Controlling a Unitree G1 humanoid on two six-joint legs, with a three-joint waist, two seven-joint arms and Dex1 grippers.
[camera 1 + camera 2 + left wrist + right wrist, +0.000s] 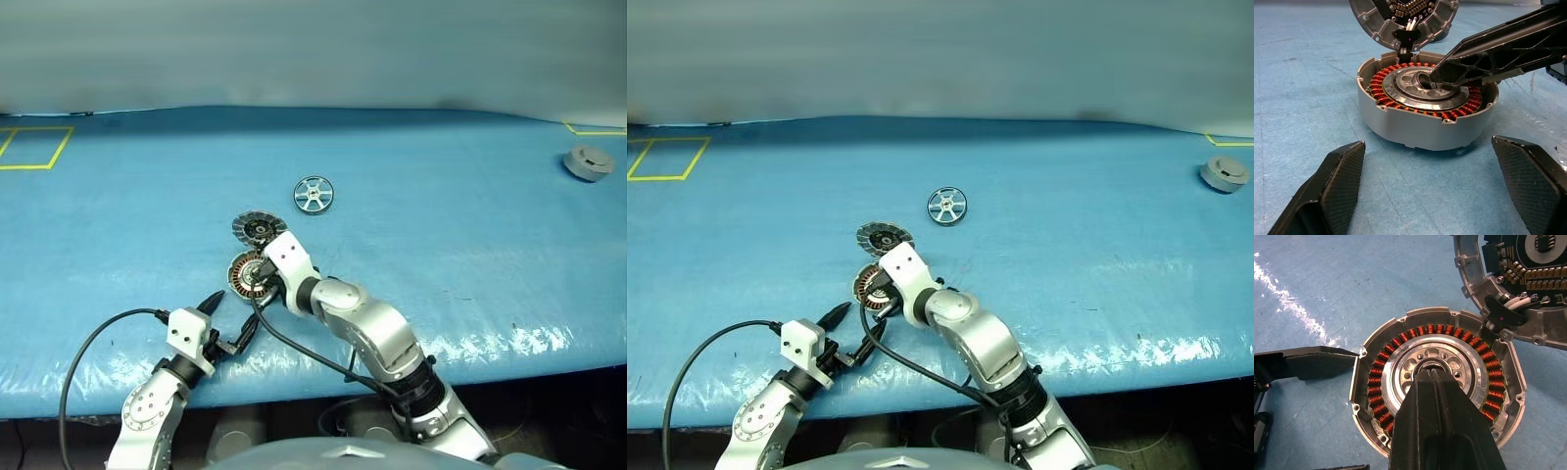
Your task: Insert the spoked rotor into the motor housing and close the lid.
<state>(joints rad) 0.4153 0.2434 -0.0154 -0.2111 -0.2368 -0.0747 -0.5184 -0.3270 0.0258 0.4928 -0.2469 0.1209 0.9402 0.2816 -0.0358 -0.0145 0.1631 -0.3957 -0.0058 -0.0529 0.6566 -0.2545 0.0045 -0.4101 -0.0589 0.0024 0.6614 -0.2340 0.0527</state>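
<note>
Where right tool (1432,374) sits: motor housing (1436,382) hub.

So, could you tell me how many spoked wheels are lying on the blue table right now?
1. The spoked rotor lies flat on the blue table, apart from and beyond the motor housing and the open lid. Nothing suggests another is hidden.

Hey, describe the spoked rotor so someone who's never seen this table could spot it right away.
Start at the blue table cover and find the right gripper poking into the copper-wound motor housing near the front edge. Just beyond lies the open lid; farther back and to the right, alone, sits the spoked rotor. It is the only flat shiny wheel with blue showing between its spokes.
</note>
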